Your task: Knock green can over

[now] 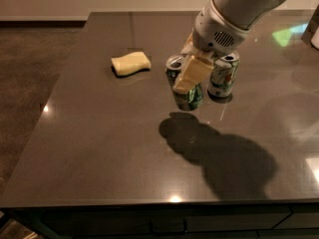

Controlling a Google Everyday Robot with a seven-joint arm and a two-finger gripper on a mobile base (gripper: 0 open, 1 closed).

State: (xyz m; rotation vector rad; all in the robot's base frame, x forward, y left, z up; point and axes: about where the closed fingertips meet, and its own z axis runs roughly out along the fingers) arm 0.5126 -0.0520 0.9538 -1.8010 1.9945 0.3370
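Observation:
The dark green can (192,98) hangs tilted in the middle of the dark table (99,148), its silver top (174,62) leaning to the left. Its base seems to be slightly off the surface, with its shadow on the table just below. My gripper (183,81) is shut on the can. One cream finger (192,72) lies across the can's front side, and the other is mostly hidden behind it. The white arm reaches in from the upper right.
A paler white-and-green can (224,76) with a red mark stands upright just right of the held can, very close to it. A yellow sponge (130,62) lies to the left. The table's front edge (159,203) is near, and the left edge borders carpet.

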